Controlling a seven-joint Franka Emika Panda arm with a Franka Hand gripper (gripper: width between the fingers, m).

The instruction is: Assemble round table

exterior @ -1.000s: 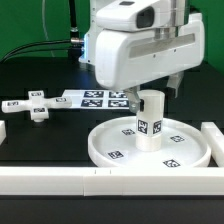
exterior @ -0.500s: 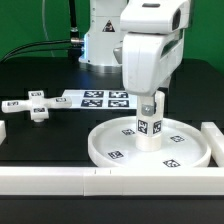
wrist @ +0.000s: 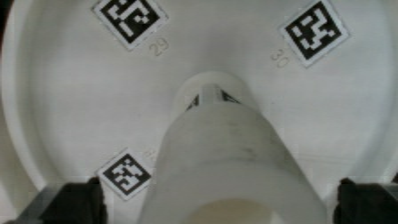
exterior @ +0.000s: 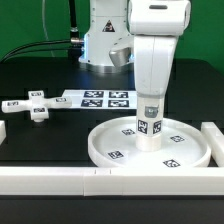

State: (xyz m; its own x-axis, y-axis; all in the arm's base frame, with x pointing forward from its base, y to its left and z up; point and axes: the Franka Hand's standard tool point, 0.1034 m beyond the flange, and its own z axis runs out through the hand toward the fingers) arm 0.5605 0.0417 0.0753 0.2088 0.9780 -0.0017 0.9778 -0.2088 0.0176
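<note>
You are working over a black table (exterior: 40,135) with a green backdrop (exterior: 30,25) behind it. White border blocks (exterior: 60,181) run along its front edge and the exterior view's right.

The round disc (exterior: 185,148) lies flat near the front of the table, rim up, with its square tags showing. The leg (exterior: 150,132) stands upright on the middle of the disc, touching it at its base.

Your claw (exterior: 150,100) hangs straight over the leg, pointing down, with the top of the leg just between its fingers. In the wrist view the leg (wrist: 228,150) runs up the middle of the frame. The two dark fingertips (wrist: 71,205) sit out on either side of it, with a strip of the disc (wrist: 63,110) visible between each tip and the leg. So the jaws stand wide apart, around the leg but not touching it, and they hold nothing.

The cross-shaped foot (exterior: 36,105) lies well apart at the exterior view's left. The marker board (exterior: 100,98) lies between it and the arm's base.
</note>
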